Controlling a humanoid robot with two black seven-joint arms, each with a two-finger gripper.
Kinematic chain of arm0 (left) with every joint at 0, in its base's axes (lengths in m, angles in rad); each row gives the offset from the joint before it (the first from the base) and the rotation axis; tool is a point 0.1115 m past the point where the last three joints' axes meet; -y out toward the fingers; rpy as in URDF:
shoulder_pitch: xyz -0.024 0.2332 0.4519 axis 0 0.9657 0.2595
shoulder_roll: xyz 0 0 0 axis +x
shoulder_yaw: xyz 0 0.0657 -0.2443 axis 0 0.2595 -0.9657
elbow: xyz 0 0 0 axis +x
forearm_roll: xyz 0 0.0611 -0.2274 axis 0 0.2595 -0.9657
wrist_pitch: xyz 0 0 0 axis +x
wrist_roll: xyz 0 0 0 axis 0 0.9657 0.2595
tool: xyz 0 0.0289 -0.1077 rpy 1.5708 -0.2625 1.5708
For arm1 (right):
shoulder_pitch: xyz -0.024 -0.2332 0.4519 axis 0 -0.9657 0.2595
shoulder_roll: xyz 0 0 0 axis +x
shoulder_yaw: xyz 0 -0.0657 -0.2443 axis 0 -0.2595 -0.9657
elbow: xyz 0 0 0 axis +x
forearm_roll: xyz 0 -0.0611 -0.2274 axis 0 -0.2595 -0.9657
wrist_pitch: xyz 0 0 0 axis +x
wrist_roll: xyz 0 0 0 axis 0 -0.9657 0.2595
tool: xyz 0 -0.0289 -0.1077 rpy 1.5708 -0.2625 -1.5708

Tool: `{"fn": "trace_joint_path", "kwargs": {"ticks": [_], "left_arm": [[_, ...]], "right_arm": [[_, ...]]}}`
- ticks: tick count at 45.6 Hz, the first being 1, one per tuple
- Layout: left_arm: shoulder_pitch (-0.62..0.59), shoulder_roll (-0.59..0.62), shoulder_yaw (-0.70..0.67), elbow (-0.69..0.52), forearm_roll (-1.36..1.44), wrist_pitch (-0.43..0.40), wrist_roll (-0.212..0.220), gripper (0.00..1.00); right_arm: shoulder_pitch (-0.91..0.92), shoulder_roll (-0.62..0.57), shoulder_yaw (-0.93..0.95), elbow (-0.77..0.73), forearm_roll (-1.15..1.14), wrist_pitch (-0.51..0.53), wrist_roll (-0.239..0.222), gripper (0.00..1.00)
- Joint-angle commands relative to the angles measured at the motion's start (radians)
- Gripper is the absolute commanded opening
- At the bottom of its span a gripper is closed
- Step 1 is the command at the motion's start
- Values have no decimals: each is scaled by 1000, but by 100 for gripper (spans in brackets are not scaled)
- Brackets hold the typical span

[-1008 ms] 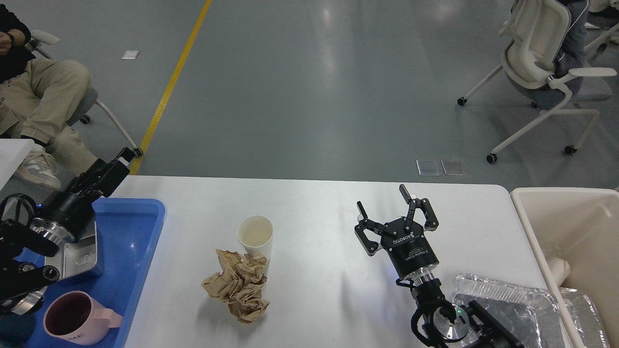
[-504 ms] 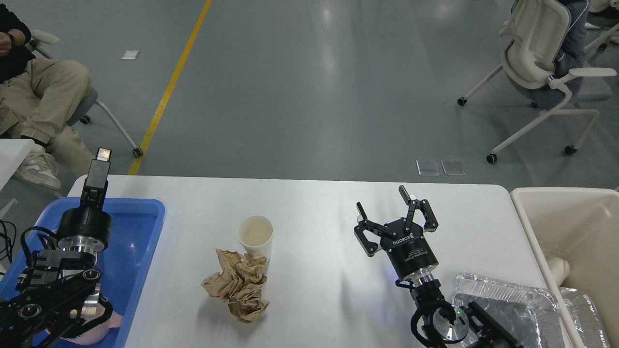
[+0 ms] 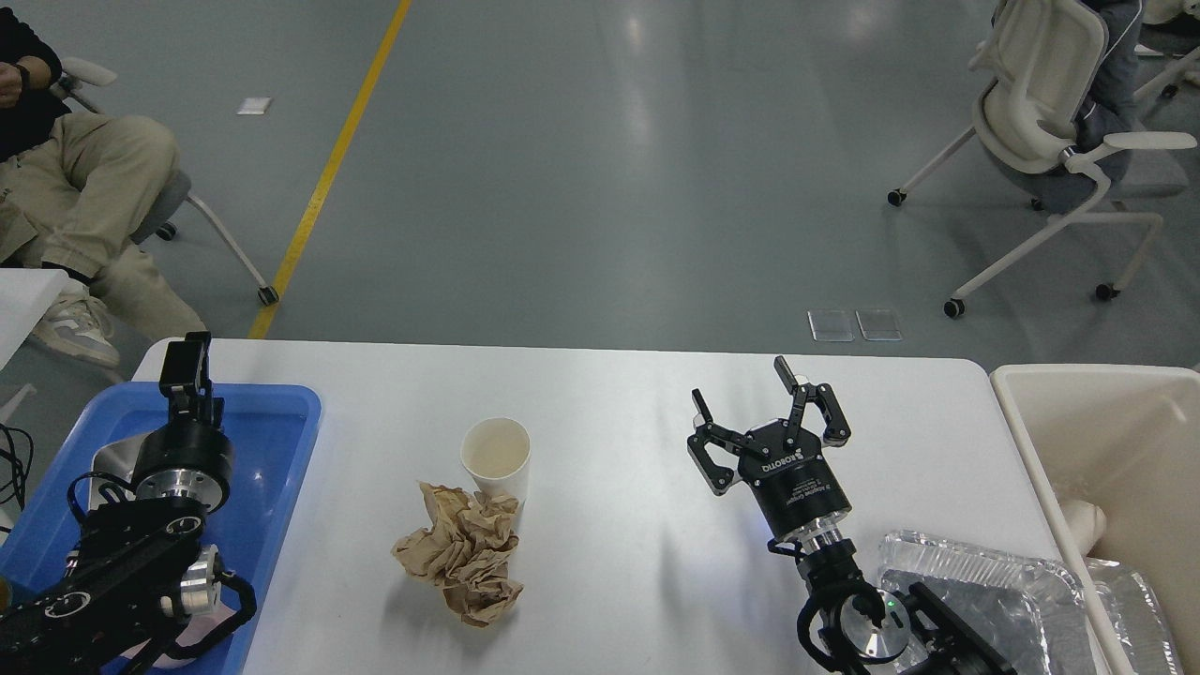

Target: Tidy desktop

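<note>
Head view is looking down on the desktop [image 3: 619, 562], the big white tabletop with rounded corners that is filling the lower half of the scene between a blue tray [image 3: 281, 450] on the left and a cream bin [image 3: 1031, 441] on the right.

Near the middle of the desktop a white paper cup [image 3: 496, 457] is standing upright with its mouth open, and a crumpled brown paper wad [image 3: 459, 550] is lying just in front of it, touching or nearly touching its base. At the near right corner a clear foil-like container [image 3: 994, 581] is sitting beside the bin wall, partly under the right arm.

The right gripper [image 3: 743, 389] is hovering over the bare tabletop to the right of the cup, pointing away from the robot, with its two fingers spread wide and nothing between them.

The left gripper [image 3: 185, 367] is standing over the far edge of the blue tray, seen edge-on and dark; I cannot tell whether its fingers are parted or closed. Its arm is covering much of the tray, and something pale pink is peeking out beneath it at the near end.

Beyond the table, a seated person [image 3: 75, 178] is sitting at far left, and a white office chair [image 3: 1041, 122] is standing at far right on the grey floor.
</note>
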Motion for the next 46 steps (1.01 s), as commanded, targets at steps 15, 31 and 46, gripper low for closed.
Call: {"fn": "trace_joint_path", "kwargs": {"ticks": [15,31,46], "left_arm": [[-2,-2,-108,78,-88,-278,127,97],[0,7,-110,118,-83,-411,194,97],[-3,36,-108,127,-65,-430,182,97]], "right_arm": [[1,-26,2,5,0,-5,0,100],[-8,-46,5,67,2,-9,0,100],[-141,-238,-31,357,-41,-35,-3,100]]}}
